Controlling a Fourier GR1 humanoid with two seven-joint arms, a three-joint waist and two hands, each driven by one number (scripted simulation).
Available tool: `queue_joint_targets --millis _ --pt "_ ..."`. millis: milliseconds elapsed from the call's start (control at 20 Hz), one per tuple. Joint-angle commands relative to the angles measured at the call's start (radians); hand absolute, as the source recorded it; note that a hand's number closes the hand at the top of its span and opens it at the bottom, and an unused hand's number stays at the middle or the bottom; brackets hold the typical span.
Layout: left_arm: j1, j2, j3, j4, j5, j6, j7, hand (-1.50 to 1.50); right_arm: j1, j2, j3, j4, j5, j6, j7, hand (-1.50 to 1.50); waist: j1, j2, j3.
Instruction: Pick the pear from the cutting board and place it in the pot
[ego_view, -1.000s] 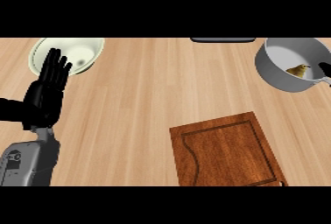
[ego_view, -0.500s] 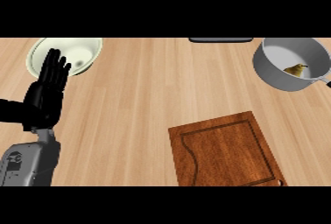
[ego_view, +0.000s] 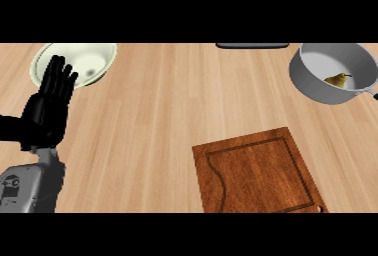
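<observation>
The surface (ego_view: 170, 115) is pale wood planking, with a dark wooden cutting board (ego_view: 255, 175) at its near edge right of centre, a grey pot (ego_view: 336, 72) in its far right corner and a pale green plate (ego_view: 77, 62) in its far left corner. The pear (ego_view: 339, 79) lies inside the pot against its near wall, small and yellow-brown, while a dark object (ego_view: 252, 45) at the far edge is cut off and hard to identify. The left hand (ego_view: 48, 107) rests at the left edge with fingers straight and open, overlapping the plate's rim; the right hand is out of view.
</observation>
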Motion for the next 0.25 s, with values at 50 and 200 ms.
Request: queue_joint_targets --millis 50,200 --pt "0.005 -0.028 -0.041 -0.047 -0.021 0.017 0.034 0.0 0.123 0.002 -0.053 -0.089 -0.099 0.068 -0.008 -1.5 0.005 0.001 0.0" --pt "0.054 -0.025 -0.004 0.025 0.007 -0.024 -0.064 0.0 0.19 -0.008 -0.079 -0.09 -0.116 0.103 -0.03 -1.5 0.004 0.001 0.0"
